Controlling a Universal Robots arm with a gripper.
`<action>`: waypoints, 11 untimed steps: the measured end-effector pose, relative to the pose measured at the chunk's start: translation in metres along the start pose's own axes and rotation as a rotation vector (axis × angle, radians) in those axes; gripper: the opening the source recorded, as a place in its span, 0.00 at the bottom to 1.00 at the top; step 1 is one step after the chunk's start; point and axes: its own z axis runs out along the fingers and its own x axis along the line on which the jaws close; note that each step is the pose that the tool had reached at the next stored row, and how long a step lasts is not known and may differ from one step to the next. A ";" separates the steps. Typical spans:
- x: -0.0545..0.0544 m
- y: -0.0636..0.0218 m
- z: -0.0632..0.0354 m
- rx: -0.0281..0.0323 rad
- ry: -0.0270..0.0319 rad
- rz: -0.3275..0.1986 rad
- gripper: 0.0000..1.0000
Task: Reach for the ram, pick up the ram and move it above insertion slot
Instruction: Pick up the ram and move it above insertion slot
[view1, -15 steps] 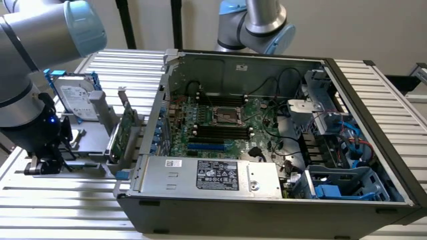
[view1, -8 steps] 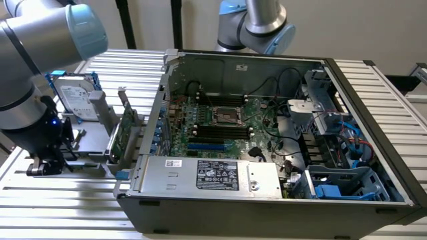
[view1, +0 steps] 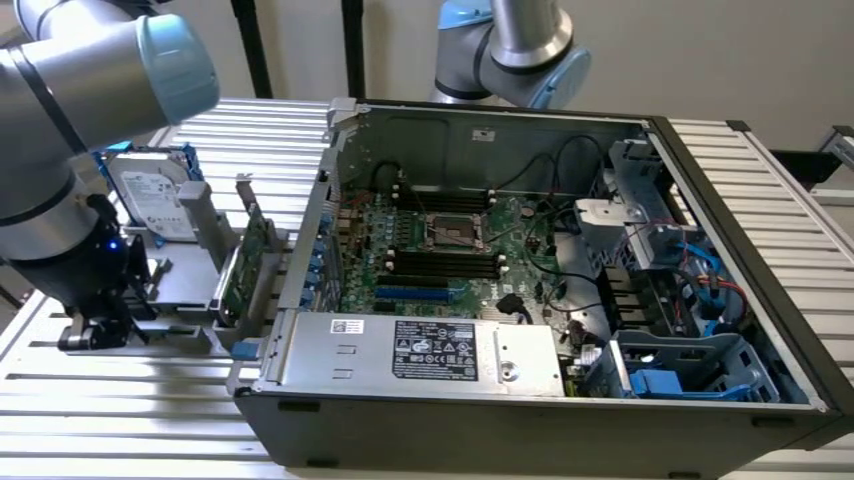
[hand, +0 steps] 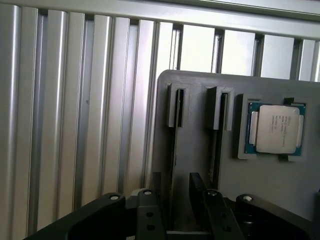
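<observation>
Hovers low over the grey holder (hand: 195, 100) with the gripper (hand: 175, 182) empty, fingers (hand: 197, 187) part open, straddling the ram (hand: 173, 135) standing on edge in the holder's outer slot, apparently propped upright there to offer both flat faces to a pinch.

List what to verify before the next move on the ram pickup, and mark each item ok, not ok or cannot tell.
1. Tool open: ok, its fingers stand apart.
2. Tool lined up on the ram: ok, the fingers flank the thin stick standing on edge in the grey holder.
3. Ram gripped: not ok, nothing is clamped yet.
4. Neighbours clear: ok, the processor lies in the same holder, apart from the fingers.
5. Black slots reachable: ok, the case stands open on top.
</observation>
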 end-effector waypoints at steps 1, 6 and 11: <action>-0.001 0.0004 0.0007 -0.0010 -0.0004 0.000 0.36; -0.001 0.0038 0.0043 -0.0038 -0.0015 0.001 0.36; -0.001 0.0037 0.0062 -0.0041 -0.0016 0.003 0.36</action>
